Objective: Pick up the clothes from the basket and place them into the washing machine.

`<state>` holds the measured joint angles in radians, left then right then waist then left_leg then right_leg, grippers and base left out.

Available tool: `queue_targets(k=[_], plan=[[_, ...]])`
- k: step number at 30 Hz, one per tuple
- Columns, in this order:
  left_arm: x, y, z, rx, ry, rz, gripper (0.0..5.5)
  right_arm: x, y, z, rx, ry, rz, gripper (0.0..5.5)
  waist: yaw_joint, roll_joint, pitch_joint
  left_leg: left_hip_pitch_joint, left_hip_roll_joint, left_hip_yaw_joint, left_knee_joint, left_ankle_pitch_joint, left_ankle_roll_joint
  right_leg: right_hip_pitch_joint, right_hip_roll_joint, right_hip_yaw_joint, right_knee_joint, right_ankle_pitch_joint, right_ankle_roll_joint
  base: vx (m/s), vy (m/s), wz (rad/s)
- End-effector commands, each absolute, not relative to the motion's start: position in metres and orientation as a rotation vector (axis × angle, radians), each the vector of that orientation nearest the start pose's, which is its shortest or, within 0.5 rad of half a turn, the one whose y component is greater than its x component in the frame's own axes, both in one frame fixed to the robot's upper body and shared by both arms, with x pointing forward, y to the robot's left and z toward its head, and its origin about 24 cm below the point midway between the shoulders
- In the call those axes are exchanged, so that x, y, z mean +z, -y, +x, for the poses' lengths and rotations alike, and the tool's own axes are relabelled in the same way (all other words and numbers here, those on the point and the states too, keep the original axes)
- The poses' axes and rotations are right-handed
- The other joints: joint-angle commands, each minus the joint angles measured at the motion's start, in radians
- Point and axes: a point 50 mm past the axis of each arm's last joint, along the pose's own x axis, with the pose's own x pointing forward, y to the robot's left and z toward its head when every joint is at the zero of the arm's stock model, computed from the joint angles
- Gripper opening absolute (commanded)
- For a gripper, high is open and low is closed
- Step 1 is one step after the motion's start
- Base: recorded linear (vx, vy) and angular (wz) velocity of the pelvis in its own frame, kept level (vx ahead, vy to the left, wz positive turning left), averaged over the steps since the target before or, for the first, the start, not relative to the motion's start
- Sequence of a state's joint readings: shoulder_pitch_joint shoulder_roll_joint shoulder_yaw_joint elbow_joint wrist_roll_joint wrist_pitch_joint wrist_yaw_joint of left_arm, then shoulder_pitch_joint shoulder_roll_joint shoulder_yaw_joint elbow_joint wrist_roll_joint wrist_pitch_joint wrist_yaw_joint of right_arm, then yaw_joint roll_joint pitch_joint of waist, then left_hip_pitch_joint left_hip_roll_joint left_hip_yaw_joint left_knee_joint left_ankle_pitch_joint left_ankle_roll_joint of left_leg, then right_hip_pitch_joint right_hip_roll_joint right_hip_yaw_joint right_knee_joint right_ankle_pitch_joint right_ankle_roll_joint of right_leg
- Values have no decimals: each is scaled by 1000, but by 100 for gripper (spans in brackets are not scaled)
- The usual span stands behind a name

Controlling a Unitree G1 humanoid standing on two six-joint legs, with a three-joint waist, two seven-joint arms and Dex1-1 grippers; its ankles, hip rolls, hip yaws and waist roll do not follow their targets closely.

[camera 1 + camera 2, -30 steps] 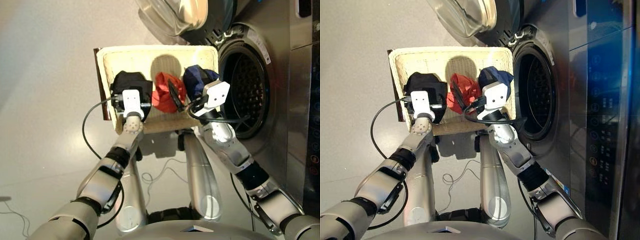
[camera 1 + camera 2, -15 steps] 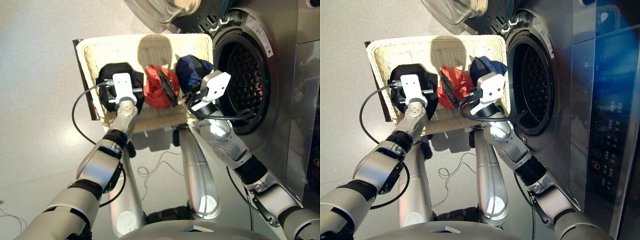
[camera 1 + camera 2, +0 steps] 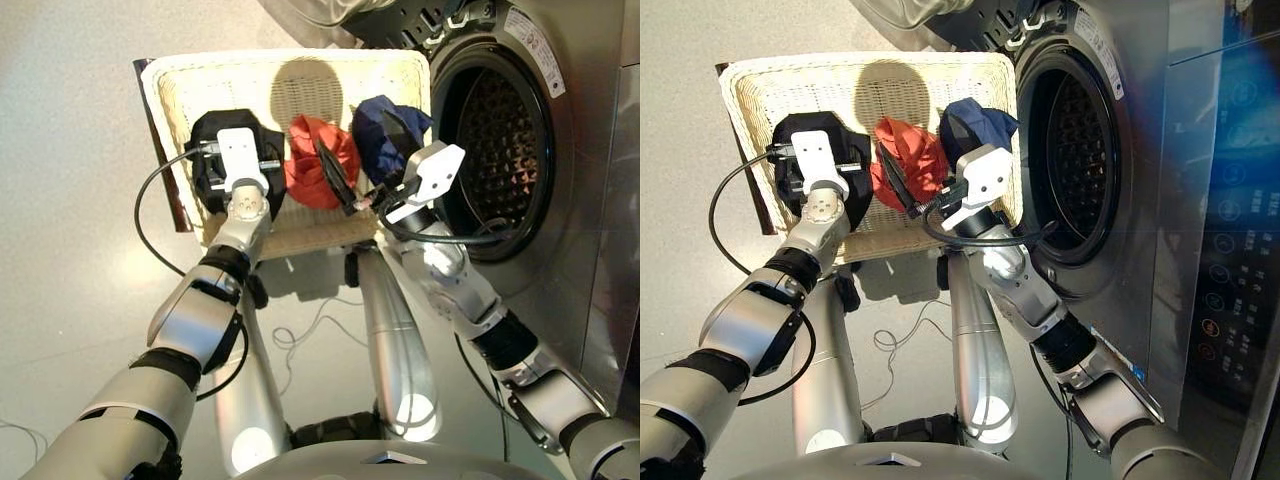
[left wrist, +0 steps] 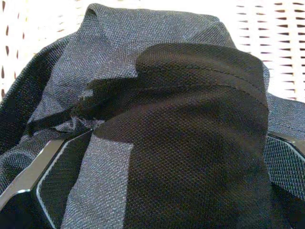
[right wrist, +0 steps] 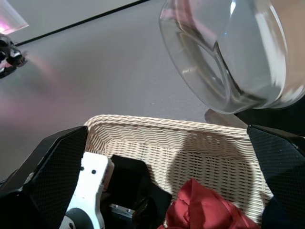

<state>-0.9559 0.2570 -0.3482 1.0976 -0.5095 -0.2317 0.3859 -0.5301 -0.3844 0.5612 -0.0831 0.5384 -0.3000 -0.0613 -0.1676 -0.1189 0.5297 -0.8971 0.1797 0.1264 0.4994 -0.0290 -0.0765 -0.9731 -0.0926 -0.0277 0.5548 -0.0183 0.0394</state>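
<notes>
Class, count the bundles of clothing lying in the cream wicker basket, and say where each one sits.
3, in a row: the black bundle under the left hand, the orange-red bundle in the middle, the dark blue bundle nearest the washing machine.

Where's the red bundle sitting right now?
The red bundle lies in the basket, in the middle of the row, between the black bundle on the robot's left and the blue bundle nearest the washing machine.

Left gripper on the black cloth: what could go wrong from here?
The left gripper sits deep in the black cloth, which is bunched in folds, so it may catch only one fold and the rest could slip out on lifting. The washing machine is past the red cloth, blue cloth and right gripper, so the carry may snag them.
</notes>
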Motion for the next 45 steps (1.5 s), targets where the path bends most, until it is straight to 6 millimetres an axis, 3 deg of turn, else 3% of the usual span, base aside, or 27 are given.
queue_targets(k=[1,12,13,14,15,20,23,28,32,38,41,45], plan=[[108,-159,401,249,-30,-4,550,210,59,254,737,749,241,550,-9,-7,-10,-29,32,-70,131,-78,-32,18,-29,14,-1,12,87,0,0,0],[114,-158,405,257,-36,-38,550,212,61,254,734,751,230,550,-9,-4,-10,-40,38,-68,152,-87,-30,8,-28,25,12,10,88,0,0,0],[114,-157,405,254,-37,-39,475,212,61,255,734,749,231,550,-10,-2,-10,-41,38,-68,152,-87,-30,8,-28,25,11,11,89,0,0,0],[115,-157,405,253,-36,-40,106,212,62,255,732,751,232,550,-10,-2,-10,-40,37,-67,150,-86,-30,8,-27,25,10,13,89,0,0,0],[115,-157,405,252,-37,-38,0,212,62,255,729,751,232,550,-11,-2,-10,-39,38,-66,148,-84,-30,8,-27,24,8,14,89,0,0,0],[114,-151,405,233,-33,-25,0,210,62,256,758,727,243,550,-10,0,-12,-27,35,-64,129,-77,-31,16,-25,26,-10,21,88,0,0,0],[115,-135,402,188,0,-41,0,204,68,263,702,682,304,550,-4,10,-13,-7,31,-56,97,-62,-33,33,-27,24,-32,28,88,0,0,0],[121,-112,387,75,123,-109,0,200,81,271,580,683,252,550,15,32,-10,62,14,-36,4,-30,-34,96,-34,22,-108,52,91,11,4,-4],[138,-108,358,-18,288,-221,0,190,103,280,408,658,174,550,37,59,-10,152,-17,-19,-114,8,-34,183,-51,14,-209,80,101,73,8,-71],[162,-120,319,-132,491,-180,0,165,129,293,252,554,100,550,66,92,-10,300,-70,-8,-255,51,-40,326,-81,2,-328,116,120,74,15,58],[185,-119,304,-248,613,-182,0,153,127,297,319,479,66,550,79,99,-10,356,-85,-6,-304,66,-43,386,-94,-6,-367,126,123,0,0,0],[204,-117,287,-389,715,-218,0,158,122,289,498,464,3,550,88,94,-21,417,-98,-3,-354,77,-42,437,-102,-3,-404,136,130,13,4,14]])
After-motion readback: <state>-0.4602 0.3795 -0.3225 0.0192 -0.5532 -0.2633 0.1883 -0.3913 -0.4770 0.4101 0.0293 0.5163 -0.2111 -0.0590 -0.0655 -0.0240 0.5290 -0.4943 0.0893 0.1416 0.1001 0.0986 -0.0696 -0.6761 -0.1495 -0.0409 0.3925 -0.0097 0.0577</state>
